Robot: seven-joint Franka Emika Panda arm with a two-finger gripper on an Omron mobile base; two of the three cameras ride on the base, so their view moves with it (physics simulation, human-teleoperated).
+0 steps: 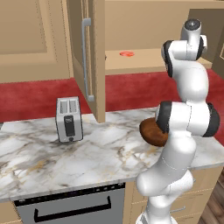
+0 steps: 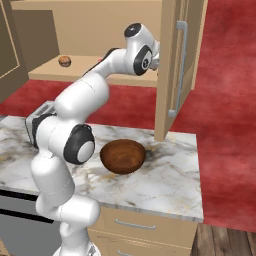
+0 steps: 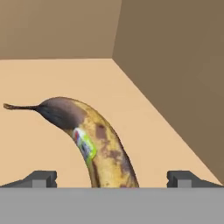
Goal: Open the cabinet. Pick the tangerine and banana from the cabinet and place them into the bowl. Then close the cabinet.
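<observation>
Banana [image 3: 103, 148] lies between our spread gripper [image 3: 112, 178] fingertips, nothing gripped. We note its green-and-red sticker [image 3: 84, 143], print unreadable. Tangerine [image 1: 127, 54] sits on the cabinet [image 1: 140, 61] shelf.

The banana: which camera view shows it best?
The hand view: the banana lies close on the cabinet shelf, between the open gripper's fingertips, with its stem, brown spots and sticker plain. In the left and right base views I cannot make it out.
</observation>
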